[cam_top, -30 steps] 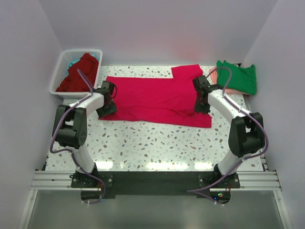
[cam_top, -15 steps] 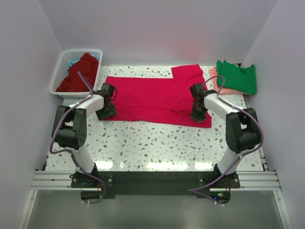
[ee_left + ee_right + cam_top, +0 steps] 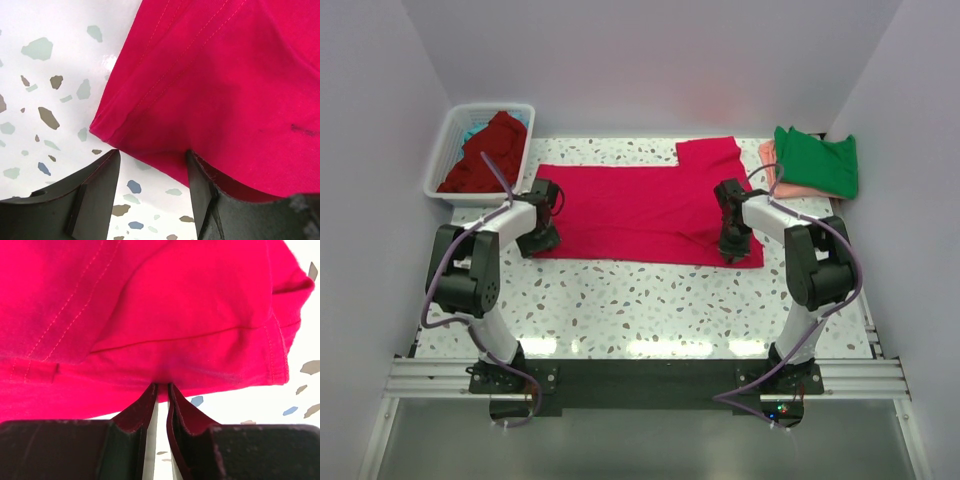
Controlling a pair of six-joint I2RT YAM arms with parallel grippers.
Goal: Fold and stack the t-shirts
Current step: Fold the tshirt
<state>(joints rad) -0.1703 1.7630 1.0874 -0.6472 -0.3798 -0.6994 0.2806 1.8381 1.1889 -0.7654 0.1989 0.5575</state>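
Note:
The crimson-pink t-shirt lies spread flat across the middle of the table. My left gripper is open at its near left corner. In the left wrist view the shirt's hem lies partly between the spread jaws of the left gripper, with the right finger against the cloth. My right gripper is at the shirt's near right edge. In the right wrist view the right gripper is shut, its fingertips on top of the cloth by the shirt's hem.
A white slatted basket at the back left holds a dark red shirt and some teal cloth. A folded green shirt lies on a salmon-pink one at the back right. Speckled tabletop shows in front.
My right gripper has moved nearer and slightly left along the shirt's right edge, its arm folding in. My left gripper has shifted slightly at the left corner.

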